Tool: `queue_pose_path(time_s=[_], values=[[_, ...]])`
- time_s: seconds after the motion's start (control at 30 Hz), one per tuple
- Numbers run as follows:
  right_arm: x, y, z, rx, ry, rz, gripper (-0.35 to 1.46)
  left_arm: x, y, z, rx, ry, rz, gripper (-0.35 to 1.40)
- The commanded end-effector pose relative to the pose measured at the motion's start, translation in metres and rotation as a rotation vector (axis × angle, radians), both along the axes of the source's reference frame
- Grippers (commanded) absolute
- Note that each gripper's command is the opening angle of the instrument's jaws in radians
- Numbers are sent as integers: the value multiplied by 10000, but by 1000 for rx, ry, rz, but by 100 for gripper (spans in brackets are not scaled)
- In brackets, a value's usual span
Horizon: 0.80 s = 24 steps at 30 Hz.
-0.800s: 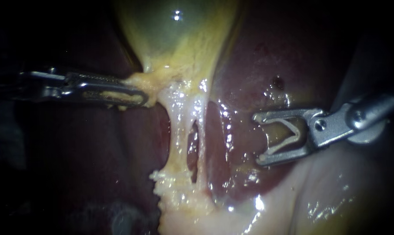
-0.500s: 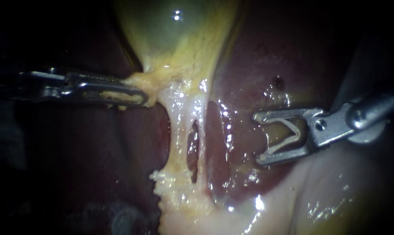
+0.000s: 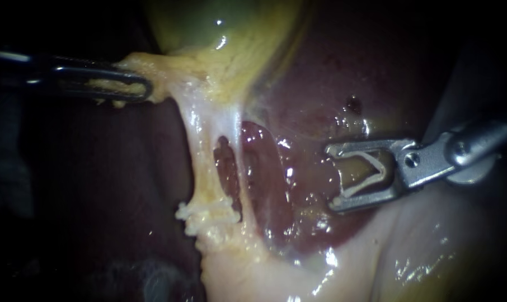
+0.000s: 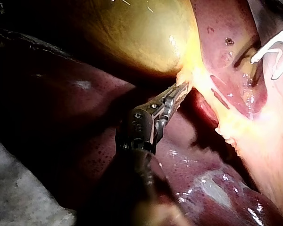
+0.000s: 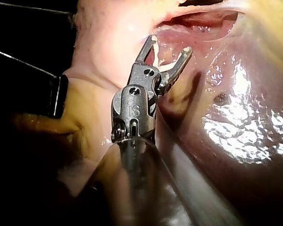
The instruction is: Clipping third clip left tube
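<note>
My left instrument [image 3: 143,89] comes in at the upper left, its jaws shut on yellow tissue [image 3: 153,70] at the neck of the gallbladder [image 3: 231,33], which it pulls left. Two pale strands run down from there: the thicker left tube [image 3: 200,159] and a thin right tube [image 3: 239,168], with a dark gap between them. My right instrument [image 3: 331,178] waits well to their right, its jaws wide apart and holding a white V-shaped clip [image 3: 371,170]. The right wrist view shows that clip [image 5: 167,66] between the jaws [image 5: 169,47].
Dark red liver [image 3: 332,72] lies behind and right of the tubes. Pale fatty tissue [image 3: 253,268] spreads below them. In the left wrist view the gallbladder [image 4: 132,33] bulges beyond my left instrument [image 4: 181,89].
My left instrument has moved up and to the left with its tissue. The tubes now slant and stretch, and the gap between them is wider. The right instrument has stayed still.
</note>
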State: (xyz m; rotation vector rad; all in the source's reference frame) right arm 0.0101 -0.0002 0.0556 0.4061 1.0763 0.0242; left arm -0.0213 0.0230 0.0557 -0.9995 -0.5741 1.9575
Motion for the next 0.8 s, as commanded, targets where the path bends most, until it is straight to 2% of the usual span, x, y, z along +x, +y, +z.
queue_pose_path(time_s=[0.03, 0.17, 0.33, 0.53, 0.73, 0.8], values=[[5, -1, -1, 15, 3, 3, 50, -1, -1, 1, -2, 1, 0, -35], [21, -2, -4, 83, -1, 26, 50, -1, -2, 2, -3, 1, 0, -35], [54, -1, -5, 224, 3, 112, 50, -3, -4, 1, -4, 3, -2, -35], [85, 2, -4, 333, 16, 181, 49, -4, -6, 1, -5, 4, -3, -35], [109, 5, -1, 416, 26, 219, 49, -5, -6, 2, -5, 5, -4, -35], [116, 5, 2, 427, 27, 222, 49, -5, -6, 2, -6, 5, -4, -35]])
